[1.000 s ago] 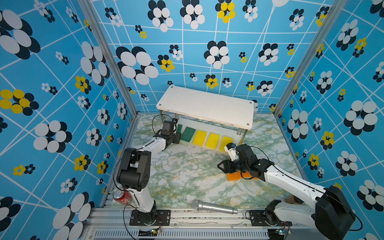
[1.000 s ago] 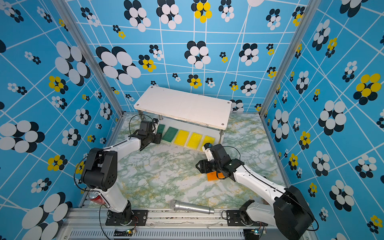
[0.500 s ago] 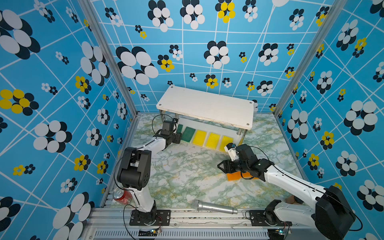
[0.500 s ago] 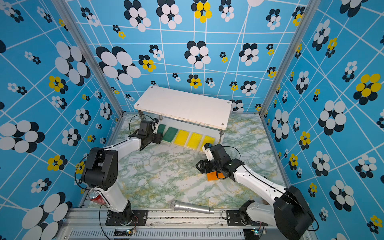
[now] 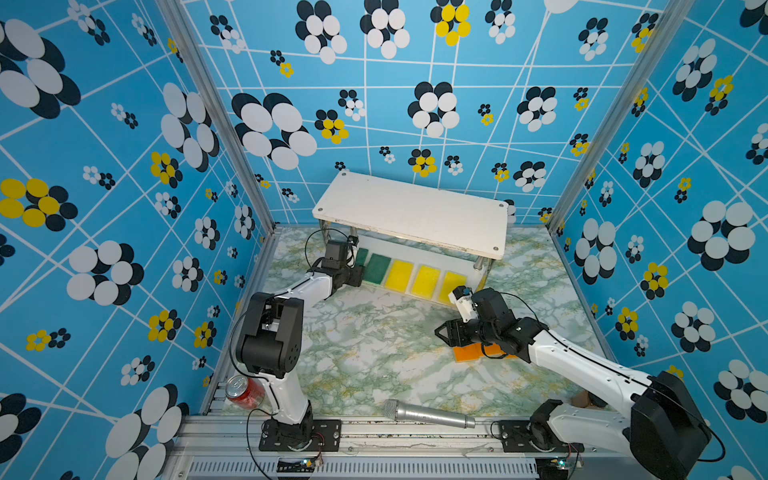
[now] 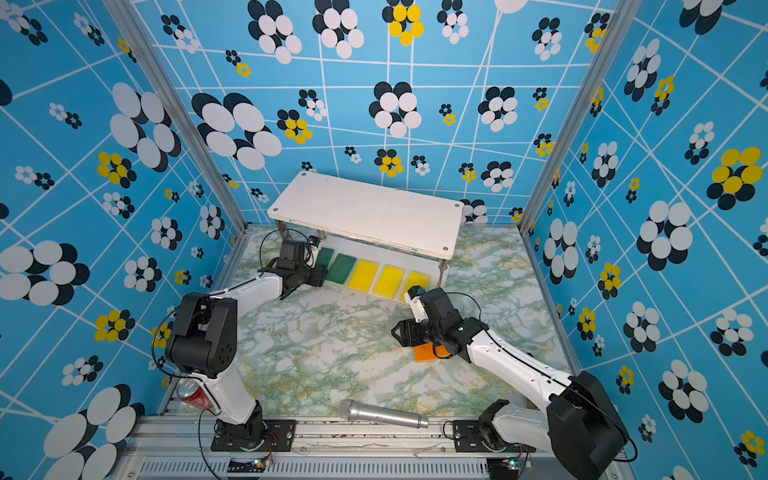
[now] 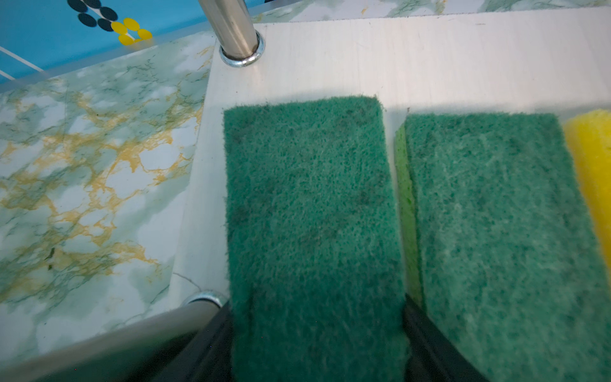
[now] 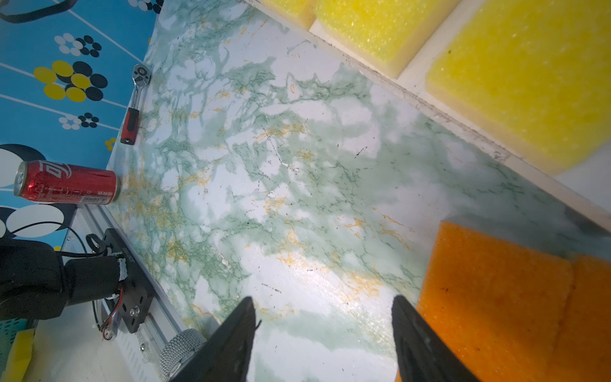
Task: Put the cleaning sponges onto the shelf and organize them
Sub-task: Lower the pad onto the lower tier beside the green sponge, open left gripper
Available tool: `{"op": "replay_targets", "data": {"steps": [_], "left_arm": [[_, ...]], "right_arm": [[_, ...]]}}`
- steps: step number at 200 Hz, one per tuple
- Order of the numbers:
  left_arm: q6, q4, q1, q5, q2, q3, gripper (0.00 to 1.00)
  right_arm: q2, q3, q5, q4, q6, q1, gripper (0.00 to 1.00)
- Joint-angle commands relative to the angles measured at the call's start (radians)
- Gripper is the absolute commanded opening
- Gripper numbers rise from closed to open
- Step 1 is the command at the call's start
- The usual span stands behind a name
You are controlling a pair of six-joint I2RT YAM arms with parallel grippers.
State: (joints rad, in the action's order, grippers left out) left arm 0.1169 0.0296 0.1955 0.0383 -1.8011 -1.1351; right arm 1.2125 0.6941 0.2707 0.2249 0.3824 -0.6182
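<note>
The shelf (image 5: 411,212) stands at the back, and its lower board (image 7: 396,59) carries a row of sponges. In both top views two dark green sponges lie at the left and three yellow sponges (image 5: 426,280) to their right. My left gripper (image 7: 315,304) reaches onto that board, open. Its fingers (image 7: 426,330) run along both long sides of the end green sponge (image 7: 310,198), which lies flat and unsqueezed. The second green sponge (image 7: 496,215) lies beside it. My right gripper (image 8: 322,297) hangs open and empty over the table, next to two orange sponges (image 8: 489,297) (image 5: 469,353).
A red can (image 5: 245,392) lies at the front left corner. A silver microphone (image 5: 428,413) lies along the front rail. A ratchet wrench (image 8: 134,106) lies by the left wall. A shiny shelf post (image 7: 234,29) stands close to the left gripper. Patterned walls close in three sides.
</note>
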Motion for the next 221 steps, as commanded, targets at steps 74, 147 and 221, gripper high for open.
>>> {"op": "replay_targets", "data": {"steps": [74, 147, 221], "left_arm": [[0.009, 0.011, -0.027, 0.000, -0.035, -0.062, 0.77], [-0.009, 0.022, -0.028, -0.013, -0.026, -0.062, 0.78], [-0.018, -0.008, -0.021, -0.033, 0.000, -0.016, 0.78]], "right_arm": [[-0.015, -0.001, -0.009, 0.000, 0.018, 0.007, 0.67], [-0.018, -0.002, -0.010, 0.004, 0.019, 0.007, 0.67], [-0.017, -0.008, -0.011, -0.001, 0.018, 0.007, 0.67]]}}
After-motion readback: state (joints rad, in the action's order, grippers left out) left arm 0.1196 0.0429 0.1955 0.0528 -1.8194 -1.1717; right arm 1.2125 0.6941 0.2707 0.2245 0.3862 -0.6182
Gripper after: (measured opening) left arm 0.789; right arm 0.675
